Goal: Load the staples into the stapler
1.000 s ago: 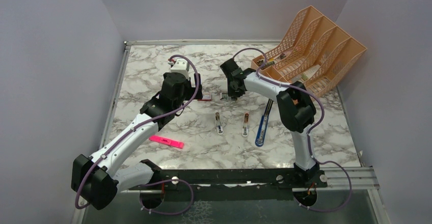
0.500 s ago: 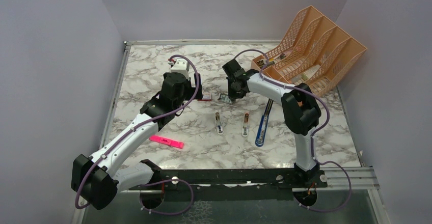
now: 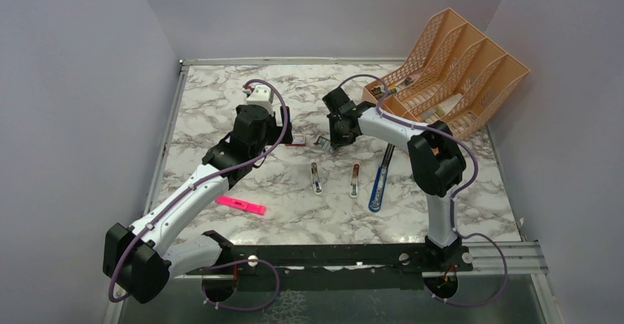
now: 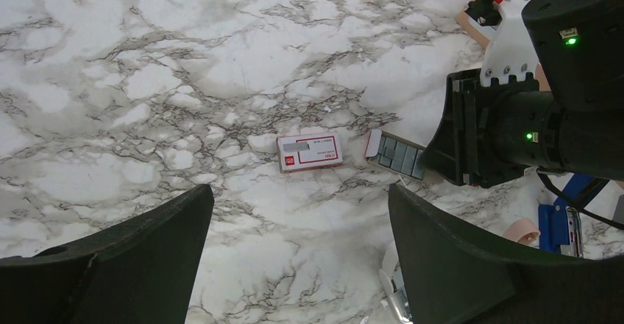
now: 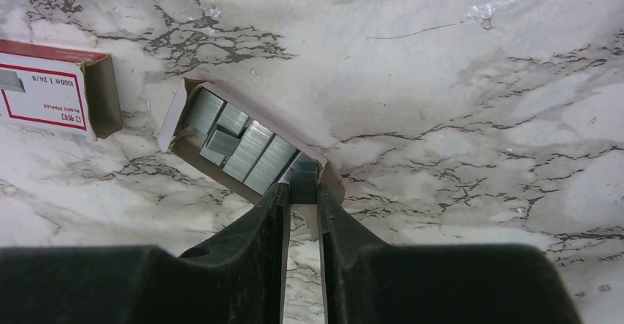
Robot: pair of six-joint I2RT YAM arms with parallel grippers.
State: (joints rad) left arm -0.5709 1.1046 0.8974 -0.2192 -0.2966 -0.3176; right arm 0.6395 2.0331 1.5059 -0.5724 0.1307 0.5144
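Pinch set: right gripper (image 5: 300, 191) clamps the small grey-silver staple block (image 5: 302, 179) at frame centre, end of the open cardboard tray (image 5: 175, 115); lift straight, level, no tray drag; left gripper (image 4: 298, 195) gapes open.

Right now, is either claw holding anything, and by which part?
The right gripper pinches the staples by one end of a strip, in their cardboard tray. The left gripper, open, holds nothing.
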